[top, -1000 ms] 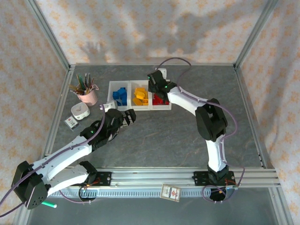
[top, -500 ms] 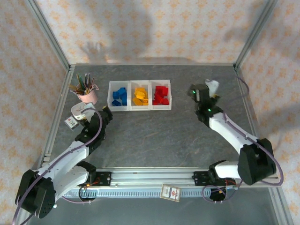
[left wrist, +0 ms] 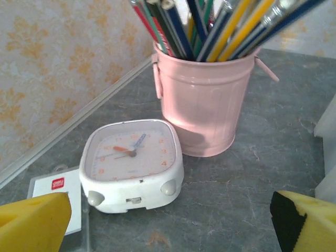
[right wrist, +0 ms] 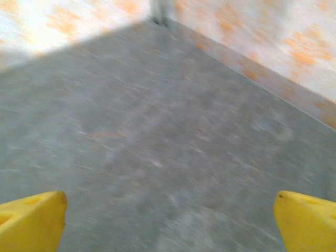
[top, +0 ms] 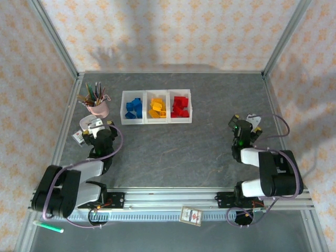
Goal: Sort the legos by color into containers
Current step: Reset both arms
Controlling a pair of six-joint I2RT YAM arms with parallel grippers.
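Three joined white bins (top: 157,122) stand far on the table (top: 178,152): blue bricks (top: 134,107) left, yellow bricks (top: 156,107) middle, red bricks (top: 180,106) right. The left gripper (left wrist: 168,220) gapes wide and empty by a clock (left wrist: 131,165) and pink cup (left wrist: 202,100); the right gripper (right wrist: 168,220) is likewise wide and empty, near right

The tabletop (top: 178,147) looks like matt grey stone-patterned sheet, faintly scuffed. The containers (top: 157,122) are milky translucent plastic, and the legos (top: 180,106) in them are glossy hard plastic. The pink cup (left wrist: 202,105) seems to be painted metal with a soft sheen and ribbed sides. The clock (left wrist: 134,163) has a smooth, shiny white plastic shell. The left end effector (left wrist: 168,231) and the right end effector (right wrist: 168,220) carry matt yellow pads (left wrist: 31,220), foam-like in texture. The rails (top: 199,197) are brushed aluminium.
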